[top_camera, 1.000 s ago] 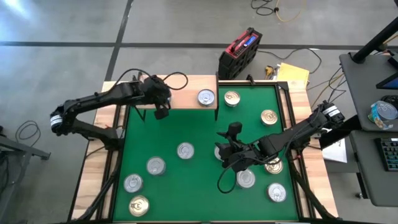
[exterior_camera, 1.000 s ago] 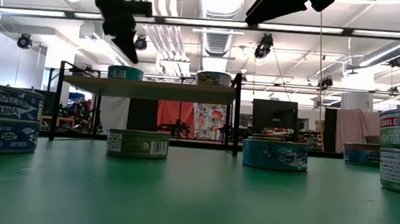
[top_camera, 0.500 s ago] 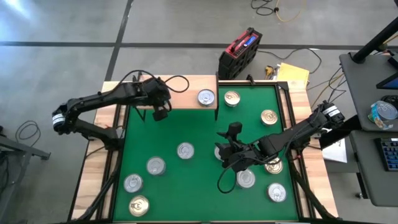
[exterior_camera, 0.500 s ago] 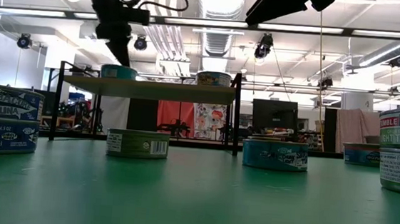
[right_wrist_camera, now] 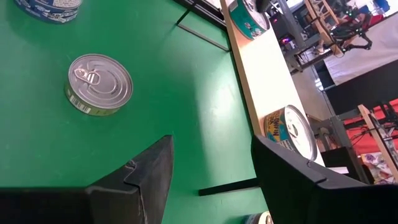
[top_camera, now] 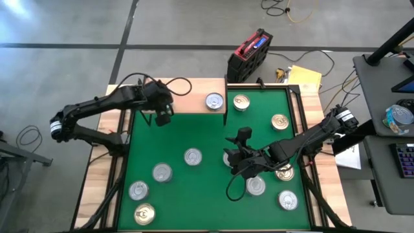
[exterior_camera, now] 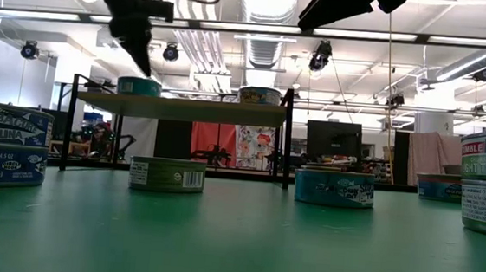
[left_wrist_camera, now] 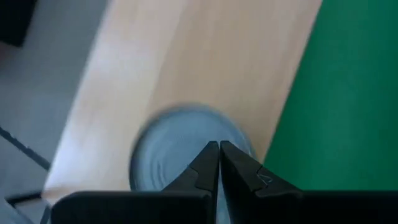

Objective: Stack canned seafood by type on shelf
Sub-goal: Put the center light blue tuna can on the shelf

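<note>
The left gripper (top_camera: 162, 117) hangs over the left end of the shelf (top_camera: 191, 102), its fingers (left_wrist_camera: 208, 163) pressed together with nothing between them, directly above a silver-topped tin (left_wrist_camera: 180, 146) that sits on the light wood near the shelf's front edge. From table height that teal-sided tin (exterior_camera: 139, 86) stands on the left part of the board, with the gripper's tip just above it and not touching. A second tin (top_camera: 214, 101) rests at the shelf's right end, near the corner by the mat. The right gripper (top_camera: 236, 160) waits high over the middle of the green mat (top_camera: 207, 136), its fingers (right_wrist_camera: 149, 171) spread wide around nothing; a silver-topped tin with a green label (right_wrist_camera: 99, 83) lies on the mat ahead of it. The other tins are scattered on the mat: a gold-topped one (top_camera: 241, 101) just off the shelf's right end, another gold-topped one (top_camera: 144, 213) at the near left corner, and several silver ones in between.
</note>
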You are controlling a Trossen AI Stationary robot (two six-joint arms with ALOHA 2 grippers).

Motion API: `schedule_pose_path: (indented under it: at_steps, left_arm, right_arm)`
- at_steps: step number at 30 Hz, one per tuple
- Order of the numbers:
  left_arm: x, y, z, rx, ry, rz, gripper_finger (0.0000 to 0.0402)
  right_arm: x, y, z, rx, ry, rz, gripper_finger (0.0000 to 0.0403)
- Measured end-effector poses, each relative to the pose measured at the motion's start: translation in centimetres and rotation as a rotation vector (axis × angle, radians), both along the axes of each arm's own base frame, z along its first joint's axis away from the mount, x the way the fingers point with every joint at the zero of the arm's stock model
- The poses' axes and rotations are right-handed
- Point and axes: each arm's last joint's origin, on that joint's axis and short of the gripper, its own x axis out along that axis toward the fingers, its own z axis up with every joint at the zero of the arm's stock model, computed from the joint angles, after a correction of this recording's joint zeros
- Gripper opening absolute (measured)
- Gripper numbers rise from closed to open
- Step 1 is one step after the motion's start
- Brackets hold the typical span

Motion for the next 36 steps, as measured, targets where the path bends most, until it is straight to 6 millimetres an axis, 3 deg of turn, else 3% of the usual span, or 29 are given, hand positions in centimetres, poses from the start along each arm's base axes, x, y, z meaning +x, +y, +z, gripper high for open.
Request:
schedule_pose_path:
  at_steps: [16, 36]
  left_arm:
    - [1.4, 0.5, -1.4, -0.009, 0.063, -0.019, 0.0]
    - [-0.9, -0.9, -0.2, -0.043, 0.153, -0.072, 0.0]
  right_arm:
    - [0.0, 0.0, 0.0, 0.0, 0.0, 0.0, 0.0206]
    - [0.0, 0.0, 0.0, 0.0, 0.001, 0.0, 0.0206]
